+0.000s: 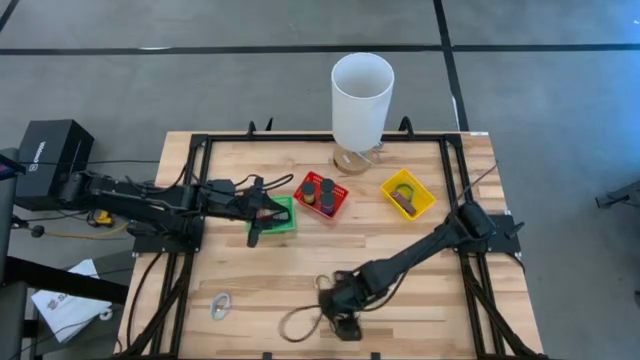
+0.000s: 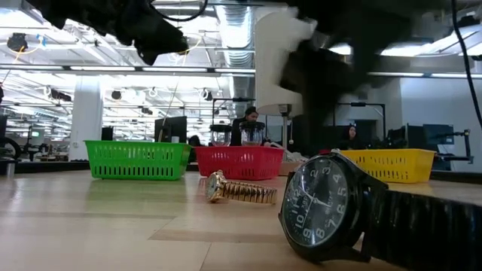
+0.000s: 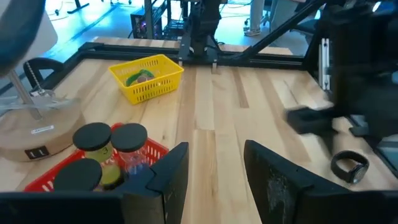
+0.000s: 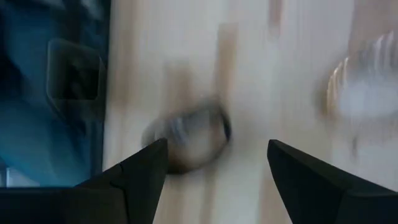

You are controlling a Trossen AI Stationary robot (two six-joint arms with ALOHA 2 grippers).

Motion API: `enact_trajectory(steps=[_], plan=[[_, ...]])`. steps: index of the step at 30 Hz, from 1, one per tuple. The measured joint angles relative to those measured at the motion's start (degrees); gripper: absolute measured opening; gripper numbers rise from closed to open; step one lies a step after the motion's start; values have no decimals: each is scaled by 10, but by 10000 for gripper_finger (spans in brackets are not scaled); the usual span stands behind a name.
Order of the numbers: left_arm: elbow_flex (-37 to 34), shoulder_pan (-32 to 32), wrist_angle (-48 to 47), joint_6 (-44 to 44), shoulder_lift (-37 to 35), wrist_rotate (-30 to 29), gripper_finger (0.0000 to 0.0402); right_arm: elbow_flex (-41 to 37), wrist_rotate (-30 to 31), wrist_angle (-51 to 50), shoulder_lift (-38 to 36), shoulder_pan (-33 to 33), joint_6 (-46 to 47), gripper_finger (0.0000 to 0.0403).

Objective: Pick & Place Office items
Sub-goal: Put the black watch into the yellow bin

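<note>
A black wristwatch lies on the wooden table near its front edge, with a gold watch just to its left. My right gripper hangs over the black watch, pointing steeply down. It is open, with a finger on either side above the watch, and touches nothing I can make out. My left gripper hovers open over the green basket, with nothing between its fingers. A silvery clip lies at the front left.
The red basket holds black-capped items, and the yellow basket holds small pieces. A tall white cylinder stands on a stand at the far edge. Black frame rails run along the table's sides.
</note>
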Motion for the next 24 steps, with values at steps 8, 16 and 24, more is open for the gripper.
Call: enact_trajectory(steps=[8, 16, 24], plan=[[-2, 0, 17, -18, 43, 0, 149, 2, 12, -3, 49, 29, 36, 264], [0, -15, 43, -34, 81, 4, 149, 2, 92, -13, 56, 36, 40, 264], [1, -48, 50, -46, 82, 8, 149, 2, 94, -18, 56, 35, 40, 234]])
